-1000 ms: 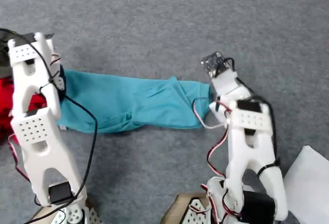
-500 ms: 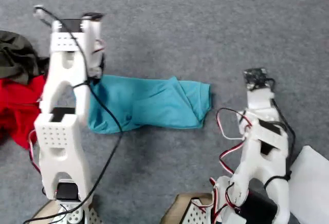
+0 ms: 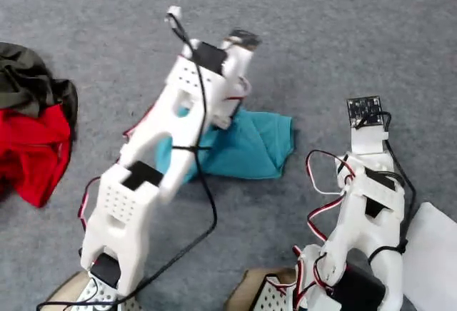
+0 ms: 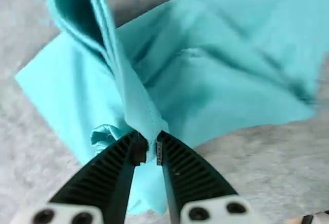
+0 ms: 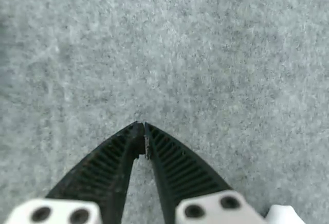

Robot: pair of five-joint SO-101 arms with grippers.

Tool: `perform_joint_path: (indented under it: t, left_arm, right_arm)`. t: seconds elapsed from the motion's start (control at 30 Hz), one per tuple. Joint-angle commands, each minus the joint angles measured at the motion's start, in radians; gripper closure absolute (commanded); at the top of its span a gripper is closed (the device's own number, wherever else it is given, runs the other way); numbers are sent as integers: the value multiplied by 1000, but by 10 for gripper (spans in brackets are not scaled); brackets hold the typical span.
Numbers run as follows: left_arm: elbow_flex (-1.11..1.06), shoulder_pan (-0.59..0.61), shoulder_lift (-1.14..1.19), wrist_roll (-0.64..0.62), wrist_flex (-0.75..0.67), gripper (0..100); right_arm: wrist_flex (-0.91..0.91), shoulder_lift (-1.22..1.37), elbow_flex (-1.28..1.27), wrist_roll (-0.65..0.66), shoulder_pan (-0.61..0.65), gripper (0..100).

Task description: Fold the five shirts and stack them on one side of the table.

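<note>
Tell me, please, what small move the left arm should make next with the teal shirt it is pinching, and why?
The left gripper is shut on a raised fold of the teal shirt, looping above the layer lying on the table; the right gripper is shut over bare table. So I would probably lower that fold onto the flat layer.

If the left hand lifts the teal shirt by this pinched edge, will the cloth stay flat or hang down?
Probably floppy: the teal shirt curls into a loose loop right at the left hand, which is shut on a thin fold. Likely light too, since one small pinch holds that edge up. The rest may drag over the grey table.
</note>
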State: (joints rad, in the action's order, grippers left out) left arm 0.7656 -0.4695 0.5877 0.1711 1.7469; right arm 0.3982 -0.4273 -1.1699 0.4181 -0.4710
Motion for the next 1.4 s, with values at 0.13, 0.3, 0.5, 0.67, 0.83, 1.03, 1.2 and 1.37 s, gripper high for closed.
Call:
perform_joint_path:
  t: [0.13, 0.3, 0.5, 0.67, 0.83, 1.03, 1.2, 1.37]
  left_arm:
    - [127, -193, -38, -11, -52, 981]
    - [186, -264, 39, -11, -89, 981]
    - [269, -288, 131, -54, -89, 980]
    - [311, -275, 157, -52, -28, 895]
    - [368, -249, 151, -54, -5, 844]
    - [470, -100, 150, -133, 12, 940]
    - [325, 121, 162, -132, 12, 982]
    - [149, 275, 162, -58, 3, 981]
  right_arm:
    - [-21, -27, 1, -14, -12, 990]
    - [-21, -27, 1, -14, -12, 990]
    - [-21, -27, 1, -14, -12, 990]
    - [-21, -27, 1, -14, -12, 990]
    - [-21, -27, 1, -14, -12, 990]
    - [-21, -27, 1, -14, -12, 990]
    - [60, -35, 25, 5, 18, 990]
    - [450, -35, 262, 15, 156, 991]
